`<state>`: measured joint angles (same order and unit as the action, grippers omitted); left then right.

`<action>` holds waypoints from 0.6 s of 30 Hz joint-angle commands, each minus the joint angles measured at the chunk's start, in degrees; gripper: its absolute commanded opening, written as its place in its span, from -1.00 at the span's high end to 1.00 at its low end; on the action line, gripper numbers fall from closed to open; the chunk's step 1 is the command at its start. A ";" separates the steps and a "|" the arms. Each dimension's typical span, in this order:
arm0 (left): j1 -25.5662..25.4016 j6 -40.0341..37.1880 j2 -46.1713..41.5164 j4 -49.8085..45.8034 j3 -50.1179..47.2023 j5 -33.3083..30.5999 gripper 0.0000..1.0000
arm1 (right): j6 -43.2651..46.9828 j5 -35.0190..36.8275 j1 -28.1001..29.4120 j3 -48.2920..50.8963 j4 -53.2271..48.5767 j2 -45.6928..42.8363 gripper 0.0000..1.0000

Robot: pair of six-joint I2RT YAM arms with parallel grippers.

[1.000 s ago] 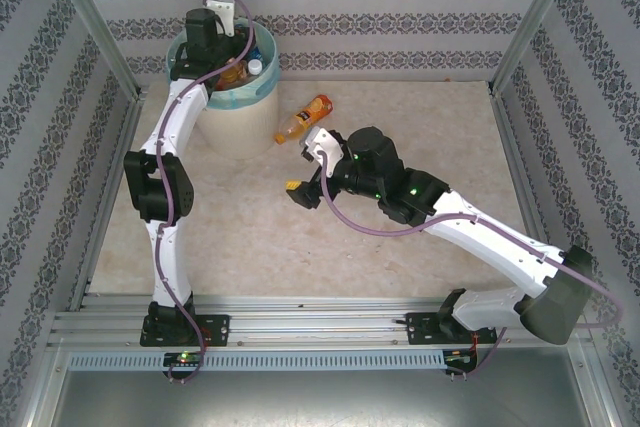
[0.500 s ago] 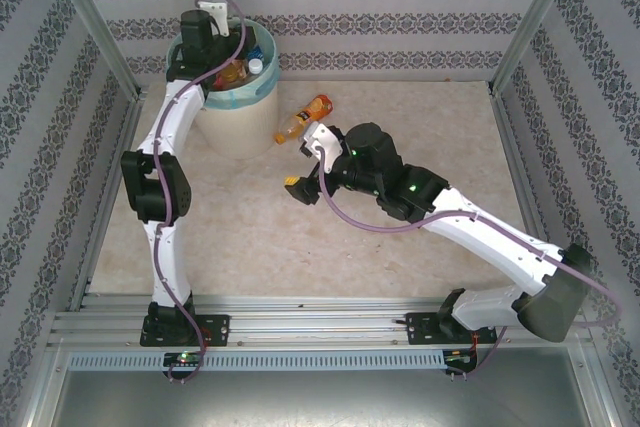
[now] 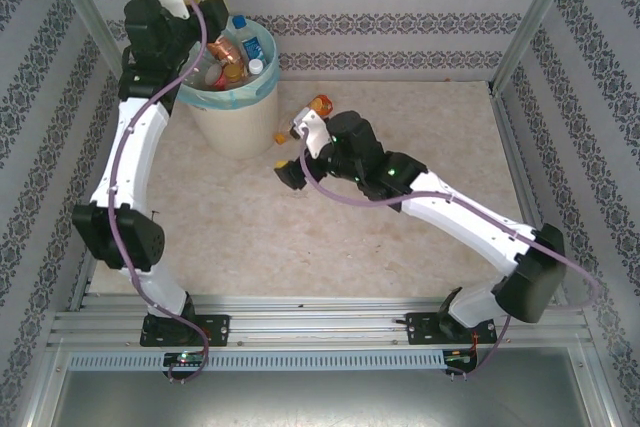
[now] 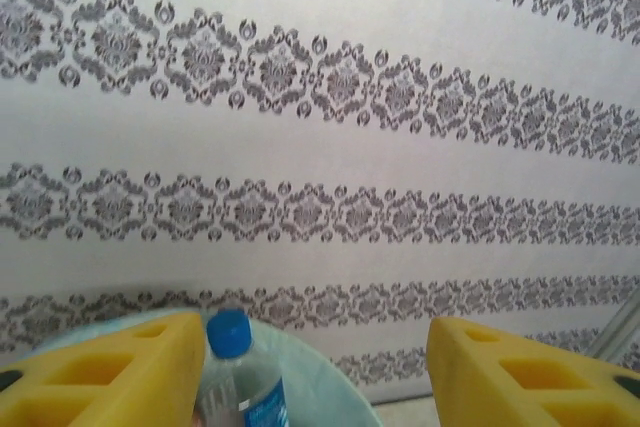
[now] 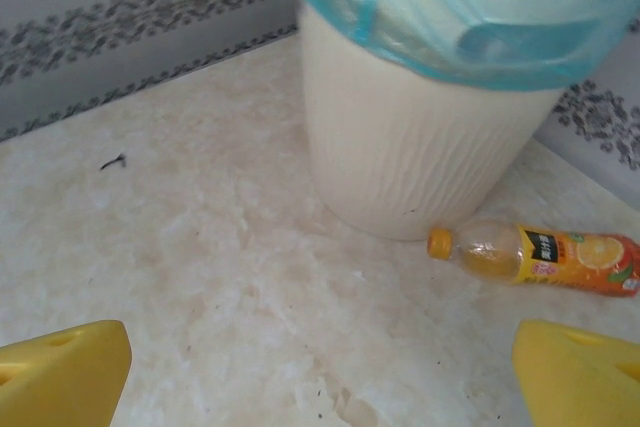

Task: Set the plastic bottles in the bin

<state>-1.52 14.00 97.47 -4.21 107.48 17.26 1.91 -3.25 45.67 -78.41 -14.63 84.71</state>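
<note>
Now: orange bottle (image 5: 540,257) lies on surface (image 5: 200,247) beside bin (image 5: 430,157), ahead-right of open right claw (image 5: 320,362), long axis crosswise; right claw nearer. Left claw (image 4: 320,372) open above bin.

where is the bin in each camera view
top external: the bin is upper left, bottles showing in its mouth.
left wrist: its teal-lined rim at the bottom edge, left of centre, around a blue-capped bottle.
right wrist: top centre to right, an orange juice bottle lying at its foot.
shared landmark: the patterned wallpaper behind the bin.
</note>
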 commanded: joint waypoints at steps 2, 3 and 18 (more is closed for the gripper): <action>0.07 1.06 -7.67 4.45 -12.52 -0.50 -0.19 | -12.57 2.28 -6.80 -7.05 -2.50 7.35 -0.90; -0.06 1.28 -10.22 5.34 -15.95 -0.75 -0.18 | -14.09 2.56 -8.26 -8.95 -3.35 9.80 -0.90; -12.00 -12.93 -41.66 -0.57 -48.49 6.35 -0.24 | -33.01 11.40 -17.27 -40.14 -12.20 42.77 -0.90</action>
<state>-10.44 7.77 58.17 -1.32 61.32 20.10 -24.53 5.34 28.67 -113.93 -25.04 124.20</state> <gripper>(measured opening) 0.619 0.949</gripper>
